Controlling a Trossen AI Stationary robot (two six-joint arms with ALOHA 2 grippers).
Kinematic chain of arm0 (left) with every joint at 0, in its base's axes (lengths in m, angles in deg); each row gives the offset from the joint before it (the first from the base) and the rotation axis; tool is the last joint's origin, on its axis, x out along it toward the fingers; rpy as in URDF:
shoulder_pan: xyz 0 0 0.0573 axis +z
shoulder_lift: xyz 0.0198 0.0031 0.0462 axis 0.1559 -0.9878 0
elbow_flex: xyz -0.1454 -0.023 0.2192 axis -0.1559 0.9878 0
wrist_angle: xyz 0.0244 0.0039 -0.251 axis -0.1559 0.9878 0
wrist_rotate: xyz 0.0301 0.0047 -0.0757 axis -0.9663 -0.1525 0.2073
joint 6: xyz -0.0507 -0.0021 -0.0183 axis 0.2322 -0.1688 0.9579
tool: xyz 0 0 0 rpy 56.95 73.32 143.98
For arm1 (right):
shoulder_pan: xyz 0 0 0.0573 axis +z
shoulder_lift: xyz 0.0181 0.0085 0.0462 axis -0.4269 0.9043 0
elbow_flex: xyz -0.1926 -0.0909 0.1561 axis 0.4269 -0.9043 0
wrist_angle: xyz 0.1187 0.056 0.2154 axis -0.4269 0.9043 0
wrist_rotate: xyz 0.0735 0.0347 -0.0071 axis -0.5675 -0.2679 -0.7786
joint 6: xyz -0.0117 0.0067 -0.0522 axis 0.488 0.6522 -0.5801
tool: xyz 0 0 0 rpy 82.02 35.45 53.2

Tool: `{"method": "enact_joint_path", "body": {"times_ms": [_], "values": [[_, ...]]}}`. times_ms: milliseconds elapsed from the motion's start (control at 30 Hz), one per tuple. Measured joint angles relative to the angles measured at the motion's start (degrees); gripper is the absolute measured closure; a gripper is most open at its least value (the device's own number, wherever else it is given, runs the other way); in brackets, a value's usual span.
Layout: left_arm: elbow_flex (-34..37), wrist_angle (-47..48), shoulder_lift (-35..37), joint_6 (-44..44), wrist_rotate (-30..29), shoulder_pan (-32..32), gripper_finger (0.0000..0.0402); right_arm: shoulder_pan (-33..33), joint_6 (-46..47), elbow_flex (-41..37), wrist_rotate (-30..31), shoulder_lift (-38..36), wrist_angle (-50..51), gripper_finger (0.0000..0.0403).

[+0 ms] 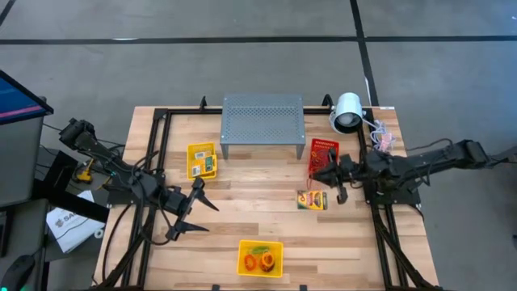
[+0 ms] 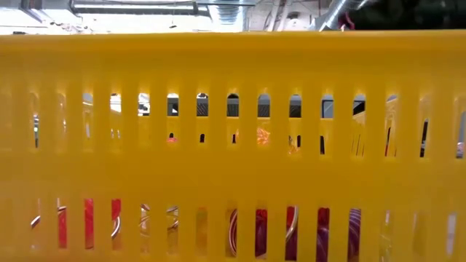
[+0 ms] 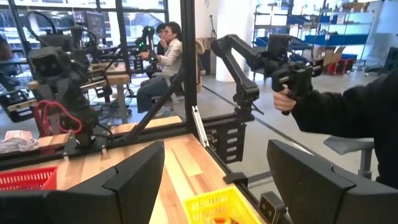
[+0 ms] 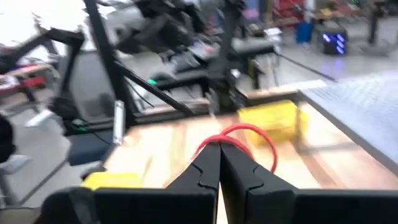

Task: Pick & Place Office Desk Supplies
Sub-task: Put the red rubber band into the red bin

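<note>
My right gripper (image 1: 323, 173) hovers at the red basket's (image 1: 322, 150) near end, shut on a red rubber band (image 4: 249, 130). One crayon box (image 1: 312, 200) lies flat on the table near it. Another crayon box (image 1: 203, 164) lies in the yellow basket (image 1: 202, 160) at the left of the grey stand. A second yellow basket (image 1: 260, 259) at the near edge holds several rubber bands (image 1: 258, 260). My left gripper (image 1: 212, 218) stands open over the table's left half, holding nothing; its own view shows that near basket (image 3: 217, 208) ahead and to the right. My right gripper pinches the red rubber band between its two fingers, at the loop's near part (image 4: 205, 144). The fingers are about level and point toward the table's left. The rest of the loop stands out beyond the fingertips, clear of the table.
The grey perforated stand (image 1: 262, 121) is at the far middle and the white lamp (image 1: 348, 111) at the far right. The near basket's slotted wall (image 2: 233, 145) fills the low view. Beyond the table a person's hand (image 3: 285, 99) holds another arm's handle.
</note>
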Motion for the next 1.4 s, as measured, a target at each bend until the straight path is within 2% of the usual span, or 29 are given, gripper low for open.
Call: {"method": "enact_joint_path", "body": {"times_ms": [367,500,700,867,1167,1400], "values": [[1.5,0.5,0.0,0.2,0.0,0.0,0.0121,-3.9,6.2,0.0,9.2,-5.3,16.3,0.0403],[1.6,0.4,0.0,0.2,0.0,0.0,0.0121,-4.7,8.0,0.0,9.8,-5.3,19.2,0.0403],[1.6,0.5,0.0,0.2,0.0,0.0,0.0121,-5.8,11.2,0.0,15.8,-5.3,27.2,0.0403],[1.6,0.5,0.0,0.2,0.0,0.0,0.0121,-6.5,12.1,0.0,16.4,-5.3,29.9,0.0403],[1.6,0.5,0.0,0.2,0.0,0.0,0.0121,-6.6,18.8,0.0,22.5,-5.3,39.8,0.0403],[1.6,0.5,0.0,0.2,0.0,0.0,0.0121,-7.0,20.1,0.0,23.1,-5.1,42.4,0.0403]]}}
